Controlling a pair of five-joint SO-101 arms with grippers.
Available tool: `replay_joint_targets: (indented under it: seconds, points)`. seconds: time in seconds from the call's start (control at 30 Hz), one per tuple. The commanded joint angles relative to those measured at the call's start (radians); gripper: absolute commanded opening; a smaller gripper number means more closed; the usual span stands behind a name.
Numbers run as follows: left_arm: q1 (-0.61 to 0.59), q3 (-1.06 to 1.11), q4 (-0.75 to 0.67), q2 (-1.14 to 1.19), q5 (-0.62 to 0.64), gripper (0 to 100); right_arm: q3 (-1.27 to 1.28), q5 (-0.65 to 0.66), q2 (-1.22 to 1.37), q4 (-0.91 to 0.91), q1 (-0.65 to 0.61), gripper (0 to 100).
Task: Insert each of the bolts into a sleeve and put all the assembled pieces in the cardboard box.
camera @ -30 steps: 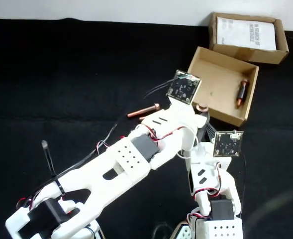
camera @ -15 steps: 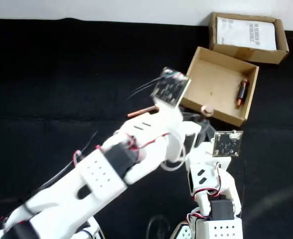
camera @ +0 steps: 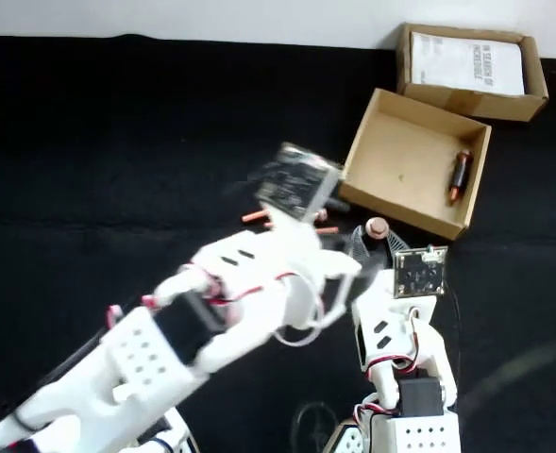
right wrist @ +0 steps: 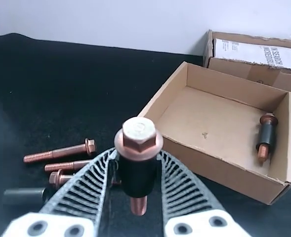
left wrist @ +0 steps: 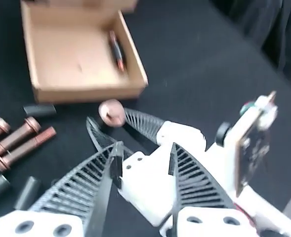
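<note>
While R jaws clamp the sleeved bolt (right wrist: 137,168) upright, cardboard box (right wrist: 219,123) lies just ahead of them: carry past near wall b4 release. L jaws spread, empty.

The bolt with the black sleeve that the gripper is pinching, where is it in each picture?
High view: the sleeved bolt shows its round head right of centre, just outside the cardboard box.
Left wrist view: the sleeved bolt sits beside the box wall, at the right gripper tips.
Right wrist view: it stands upright between the gripper's fingers.
Shared landmark: the cardboard box with one finished piece inside.
</note>
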Motion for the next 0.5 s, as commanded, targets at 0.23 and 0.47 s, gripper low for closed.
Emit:
replay_joint_targets:
  seconds: [0.23,0.47]
  points:
    - [-0.355,-0.024,0.15,-0.39,-0.003,2,-0.048,0.006,-0.012,-0.022,0.074,0.7]
    - [-0.579,0.151,0.167,-0.535,-0.055,2,-0.134,-0.032,-0.01,-0.022,0.18,0.7]
